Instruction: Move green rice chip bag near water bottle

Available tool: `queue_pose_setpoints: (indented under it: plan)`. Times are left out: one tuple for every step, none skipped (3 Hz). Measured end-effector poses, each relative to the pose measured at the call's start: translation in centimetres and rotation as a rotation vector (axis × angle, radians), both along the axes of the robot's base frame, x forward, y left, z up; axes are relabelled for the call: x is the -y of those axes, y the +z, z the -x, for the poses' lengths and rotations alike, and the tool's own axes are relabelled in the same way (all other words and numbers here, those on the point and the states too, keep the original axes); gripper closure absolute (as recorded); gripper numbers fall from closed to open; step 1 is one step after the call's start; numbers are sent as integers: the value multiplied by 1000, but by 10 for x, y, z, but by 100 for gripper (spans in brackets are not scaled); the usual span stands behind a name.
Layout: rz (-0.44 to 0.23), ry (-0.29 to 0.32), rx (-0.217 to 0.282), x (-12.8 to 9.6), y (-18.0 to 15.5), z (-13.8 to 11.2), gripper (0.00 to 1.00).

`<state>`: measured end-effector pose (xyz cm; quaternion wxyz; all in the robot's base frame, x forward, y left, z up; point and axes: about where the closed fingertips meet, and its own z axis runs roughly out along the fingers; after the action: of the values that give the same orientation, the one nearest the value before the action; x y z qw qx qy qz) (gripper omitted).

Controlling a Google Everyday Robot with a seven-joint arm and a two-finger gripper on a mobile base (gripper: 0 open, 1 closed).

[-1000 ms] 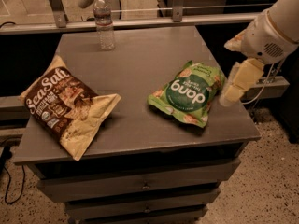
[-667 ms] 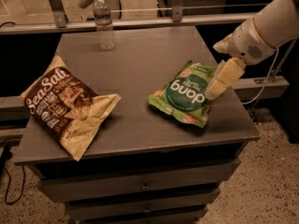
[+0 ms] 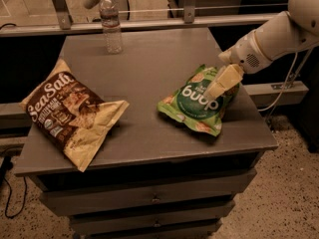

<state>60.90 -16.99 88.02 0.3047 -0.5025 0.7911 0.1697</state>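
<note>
The green rice chip bag point(image 3: 192, 108) lies flat on the right side of the grey tabletop point(image 3: 149, 68), its dark green logo facing up. The water bottle point(image 3: 110, 24) stands upright at the table's back edge, left of centre, well apart from the bag. My gripper point(image 3: 213, 91) reaches in from the upper right on a white arm point(image 3: 271, 39) and points down-left at the bag's upper right part, right over it or touching it. It hides part of the bag's top edge.
A larger brown-and-cream "Sea Salt" bag point(image 3: 70, 111) lies on the table's left side. A metal rail point(image 3: 149, 21) runs behind the table. The table has drawers point(image 3: 149, 198) below. A cable point(image 3: 286, 86) hangs at the right.
My gripper has moved left and slightly inward, from beyond the table's right edge to over the green bag. The bags and the bottle have not moved.
</note>
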Motion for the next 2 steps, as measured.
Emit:
queue_pose_setpoints:
  plan:
    - [-18,-32,-35,3,-17,-7,0]
    - [-24,-39,-58,1,-21,-10,15]
